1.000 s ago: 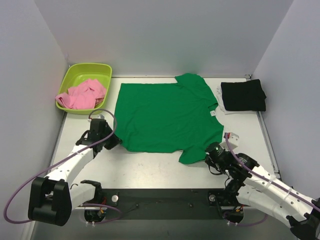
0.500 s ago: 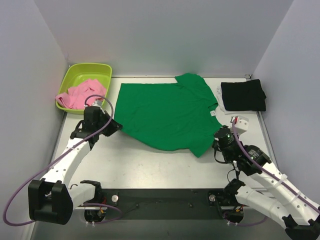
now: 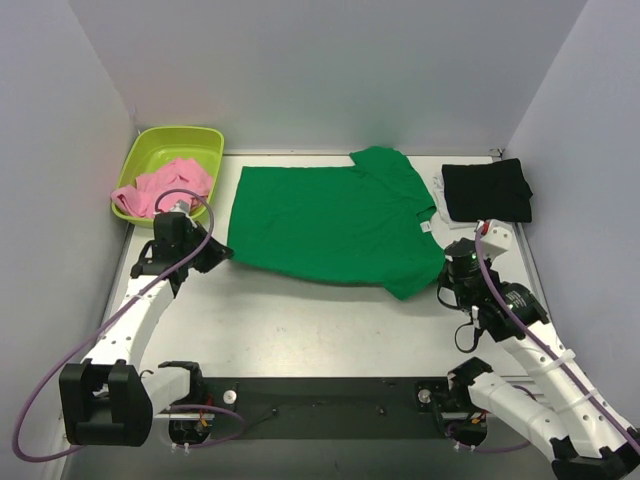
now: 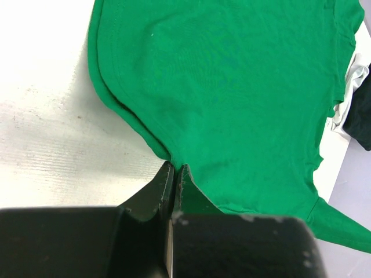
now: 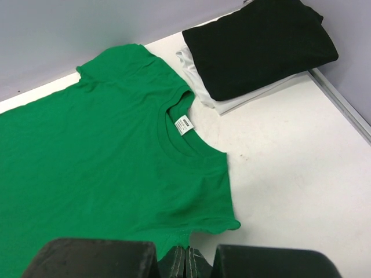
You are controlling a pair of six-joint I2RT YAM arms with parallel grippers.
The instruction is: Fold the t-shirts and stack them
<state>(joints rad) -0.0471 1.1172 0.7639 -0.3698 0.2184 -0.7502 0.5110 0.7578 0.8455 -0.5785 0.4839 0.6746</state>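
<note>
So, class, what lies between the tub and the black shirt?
The green shirt, then a white cloth edge; the top view shows both.

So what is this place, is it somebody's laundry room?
Probably a robot lab booth, not a home: plain walls box in a white table, a left arm and right arm are bolted at its edge, and a green t-shirt lies on it.

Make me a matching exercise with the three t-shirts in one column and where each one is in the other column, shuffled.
Things:
1. green t-shirt
2. black t-shirt
3. pink t-shirt

Places:
A. bunched up in the lime tub
B. folded at the far right
C. spread out flat on the table

Pairs: 1-C, 2-B, 3-A
</note>
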